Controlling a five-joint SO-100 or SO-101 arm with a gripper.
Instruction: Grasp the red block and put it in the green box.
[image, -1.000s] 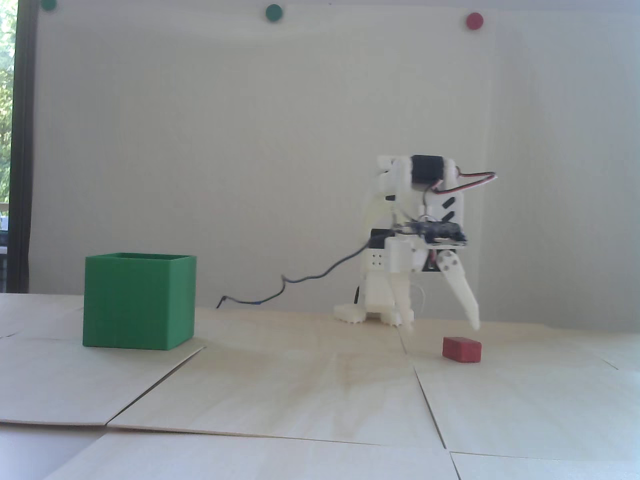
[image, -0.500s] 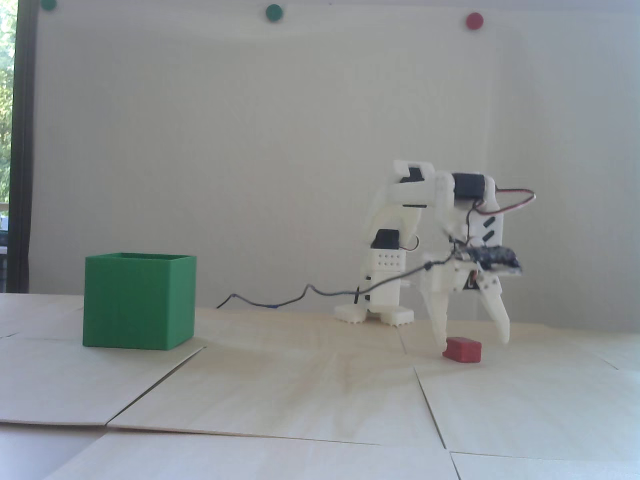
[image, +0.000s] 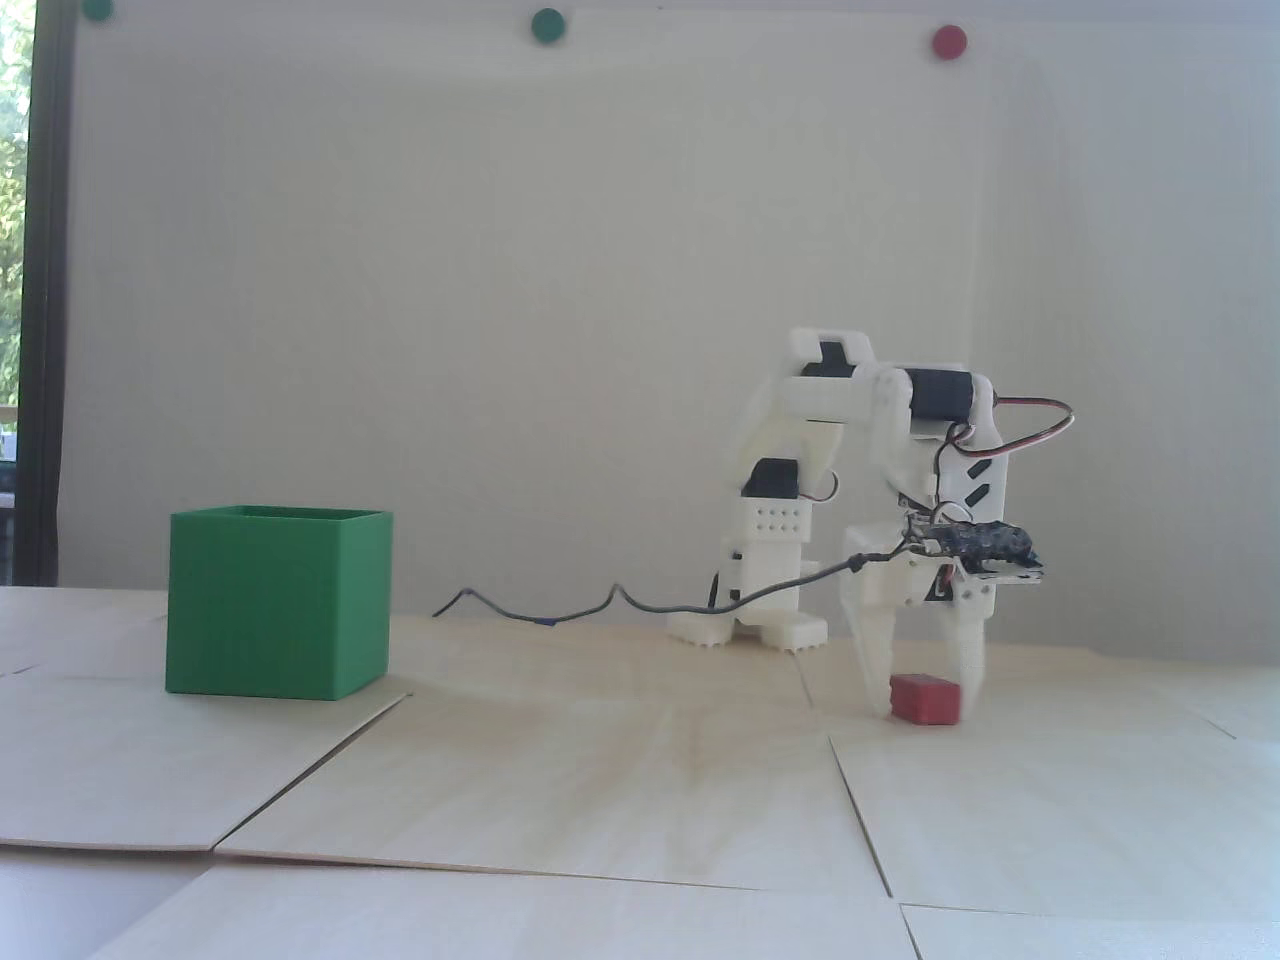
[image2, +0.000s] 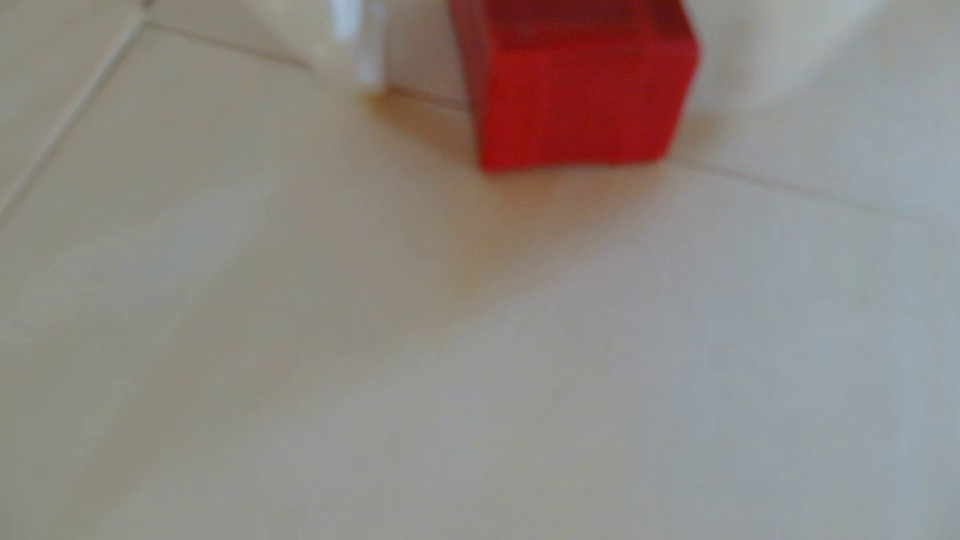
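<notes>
The red block (image: 925, 697) lies on the pale wooden table at the right in the fixed view. My white gripper (image: 926, 702) points straight down with one finger on each side of the block, the left one not yet touching it, tips at the table. In the blurred wrist view the block (image2: 582, 98) sits at the top between the left finger (image2: 415, 57) and the right finger (image2: 753, 46), and my gripper (image2: 550, 98) is not yet closed on it. The green box (image: 275, 603) stands far to the left, open at the top, well apart from my gripper.
The arm's base (image: 750, 620) stands behind my gripper, and a dark cable (image: 560, 610) trails left from it across the table. The table is made of wooden sheets with seams and a raised sheet edge (image: 300, 770) near the box. Coloured dots are on the wall.
</notes>
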